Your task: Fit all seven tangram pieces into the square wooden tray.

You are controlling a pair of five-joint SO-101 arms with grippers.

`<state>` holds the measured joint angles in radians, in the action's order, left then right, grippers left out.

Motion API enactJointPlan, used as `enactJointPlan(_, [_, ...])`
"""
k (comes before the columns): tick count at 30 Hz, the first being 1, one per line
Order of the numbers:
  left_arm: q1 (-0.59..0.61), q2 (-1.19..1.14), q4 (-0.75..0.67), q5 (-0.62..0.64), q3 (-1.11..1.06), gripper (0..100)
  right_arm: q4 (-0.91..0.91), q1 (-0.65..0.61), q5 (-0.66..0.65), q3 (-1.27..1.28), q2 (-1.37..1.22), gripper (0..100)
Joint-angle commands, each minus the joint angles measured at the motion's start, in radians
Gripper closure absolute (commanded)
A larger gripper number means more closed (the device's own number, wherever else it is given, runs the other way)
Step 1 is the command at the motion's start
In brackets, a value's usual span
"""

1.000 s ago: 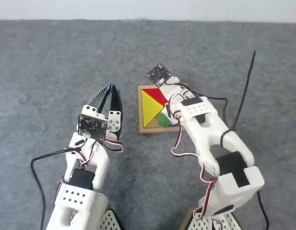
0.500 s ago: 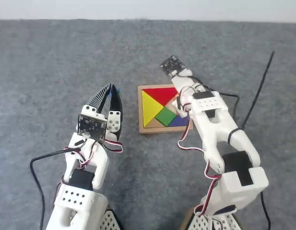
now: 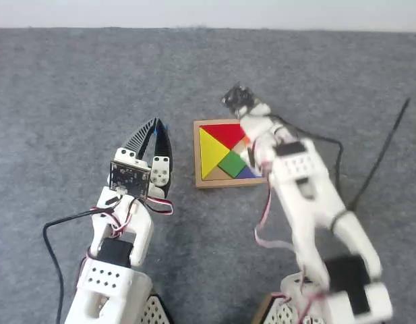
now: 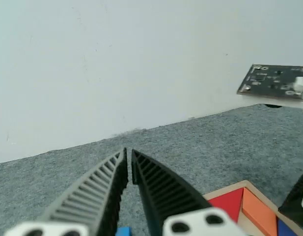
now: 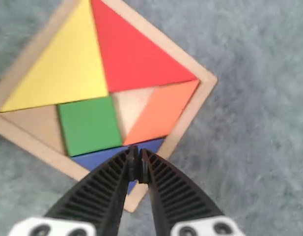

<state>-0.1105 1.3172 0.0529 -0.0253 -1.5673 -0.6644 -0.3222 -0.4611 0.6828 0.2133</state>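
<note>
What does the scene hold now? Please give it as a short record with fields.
tray: square, wooden, on the grey table
pieces in tray: yellow, red, green, orange, blue
tan spots: two in the tray; pieces or bare wood, cannot tell
right gripper: shut, over the blue near the tray's rim
left gripper: shut, beside the tray, apart from it
blue bit: between the left gripper's fingers; held or not, unclear

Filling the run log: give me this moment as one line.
right pincer: shut, over blue piece near wooden tray rim | left pincer: shut, clear of tray | tray: two wood-coloured spots
</note>
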Motion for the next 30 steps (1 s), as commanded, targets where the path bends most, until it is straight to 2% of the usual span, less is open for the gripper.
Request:
enactJointPlan(1, [0.000, 0.017, 0.032, 0.008, 0.042, 98, 0.150, -0.056, -0.015, 0.176, 0.191, 99.1])
enactJointPlan(4, [0.002, 0.000, 0.143, 0.066, 0.107, 98, 0.179, -0.094, -0.015, 0.219, 0.180, 99.0])
enactJointPlan(6, [0.002, -0.051, 0.169, 0.087, 0.145, 97, 0.193, -0.096, -0.015, 0.209, 0.128, 99.0])
enactJointPlan(11, [0.032, -0.267, 0.084, 0.095, 0.213, 95, 0.179, -0.091, -0.015, 0.094, -0.070, 99.0])
enactJointPlan(15, [0.098, -0.480, 0.072, 0.173, 0.338, 95, 0.068, -0.093, -0.017, -0.032, -0.208, 99.1])
enactJointPlan(18, [0.135, -0.629, 0.072, 0.190, 0.437, 95, -0.019, -0.104, -0.017, -0.081, -0.225, 99.1])
enactJointPlan(22, [0.146, -0.793, 0.077, 0.192, 0.541, 95, -0.030, -0.104, -0.052, -0.064, -0.182, 99.1])
enactJointPlan(25, [0.143, -0.908, 0.163, 0.195, 0.648, 95, -0.018, -0.104, -0.078, -0.008, -0.122, 99.1])
enactJointPlan(30, [0.114, -1.186, 0.431, 0.195, 0.940, 89, 0.091, -0.062, -0.074, 0.138, 0.061, 99.1])
